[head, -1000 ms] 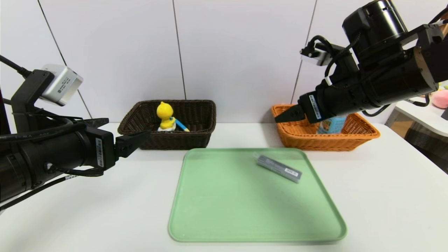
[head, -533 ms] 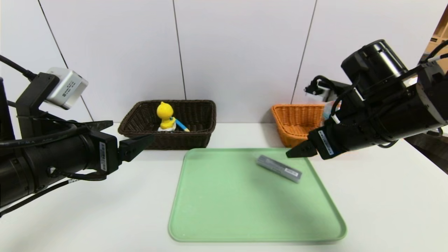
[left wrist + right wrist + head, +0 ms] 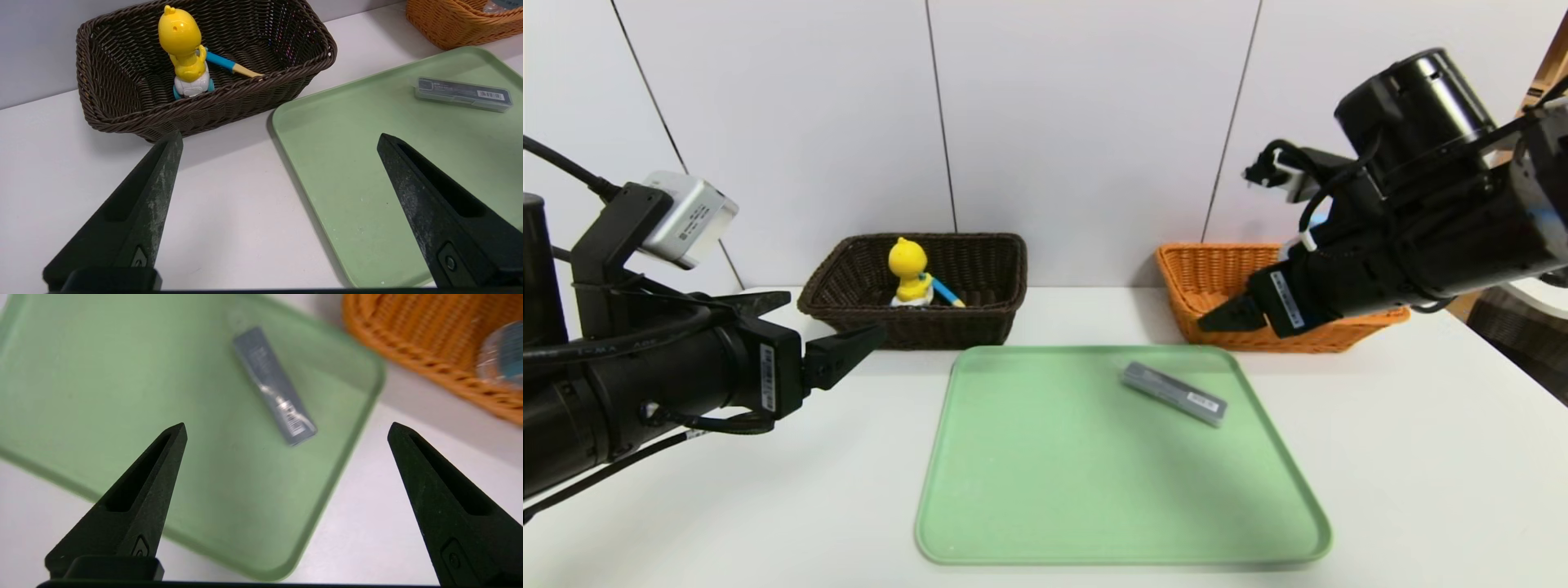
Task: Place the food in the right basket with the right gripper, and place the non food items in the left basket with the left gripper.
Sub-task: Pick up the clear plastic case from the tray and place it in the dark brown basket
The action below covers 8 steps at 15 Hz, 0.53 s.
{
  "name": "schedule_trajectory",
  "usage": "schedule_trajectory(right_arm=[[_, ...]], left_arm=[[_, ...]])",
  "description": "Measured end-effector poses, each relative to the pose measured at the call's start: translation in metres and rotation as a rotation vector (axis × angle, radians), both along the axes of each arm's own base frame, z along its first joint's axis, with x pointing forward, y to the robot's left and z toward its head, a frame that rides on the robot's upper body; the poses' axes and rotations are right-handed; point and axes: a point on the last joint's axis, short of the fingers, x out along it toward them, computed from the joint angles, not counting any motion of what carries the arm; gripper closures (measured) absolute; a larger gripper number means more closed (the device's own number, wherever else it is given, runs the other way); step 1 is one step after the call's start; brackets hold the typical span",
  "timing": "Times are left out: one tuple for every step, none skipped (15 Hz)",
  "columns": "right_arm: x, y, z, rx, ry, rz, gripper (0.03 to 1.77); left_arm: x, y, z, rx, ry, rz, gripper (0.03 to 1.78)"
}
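Observation:
A flat grey case (image 3: 1174,394) lies at the far right of the green tray (image 3: 1094,490). The dark brown left basket (image 3: 915,333) holds the yellow duck toy (image 3: 908,272) and the blue-handled spoon (image 3: 946,291). My left gripper (image 3: 832,317) hovers open in front of that basket, near the tray's left edge, with nothing between its fingers. My right gripper (image 3: 1217,317) hangs open and empty before the orange right basket (image 3: 1213,273), just beyond the case. The food, a bottle with a blue label (image 3: 502,355), lies in the orange basket; my right arm hides it in the head view.
The white table stretches bare around the tray. A white panelled wall stands right behind both baskets. In the left wrist view the case (image 3: 463,94) lies across the tray (image 3: 359,171), with the dark basket (image 3: 212,102) just beyond my fingers.
My right arm came off the orange basket, dipped toward the tray's far right corner, then rose a little. My left gripper crept slightly forward. Both stayed open.

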Motion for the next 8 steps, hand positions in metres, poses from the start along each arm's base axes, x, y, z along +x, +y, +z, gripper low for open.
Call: schedule_trajectory(right_arm=[[-0.004, -0.002, 0.009, -0.016, -0.032, 0.017, 0.11], [-0.009, -0.004, 0.017, -0.039, -0.047, 0.035, 0.11], [-0.015, -0.007, 0.026, -0.054, -0.043, 0.038, 0.11], [-0.021, -0.01, 0.033, -0.065, -0.033, 0.038, 0.11], [-0.027, -0.013, 0.038, -0.078, -0.008, 0.039, 0.11], [-0.032, -0.015, 0.039, -0.095, 0.036, 0.043, 0.11], [-0.033, -0.016, 0.037, -0.102, 0.076, 0.046, 0.11], [-0.031, -0.016, 0.033, -0.095, 0.102, 0.055, 0.11]], left_arm=[[0.0, 0.0, 0.0, -0.001, -0.001, 0.001, 0.12], [0.0, 0.0, 0.0, -0.001, -0.002, 0.0, 0.12], [0.0, 0.0, 0.001, -0.003, -0.004, -0.001, 0.12], [-0.001, 0.0, 0.001, -0.003, -0.005, -0.003, 0.12], [-0.001, 0.0, 0.001, -0.003, -0.006, -0.004, 0.12], [-0.002, 0.0, 0.002, -0.004, -0.007, -0.005, 0.12], [-0.002, -0.001, 0.002, -0.004, -0.008, -0.009, 0.12], [-0.003, -0.001, 0.002, -0.004, -0.009, -0.01, 0.12]])
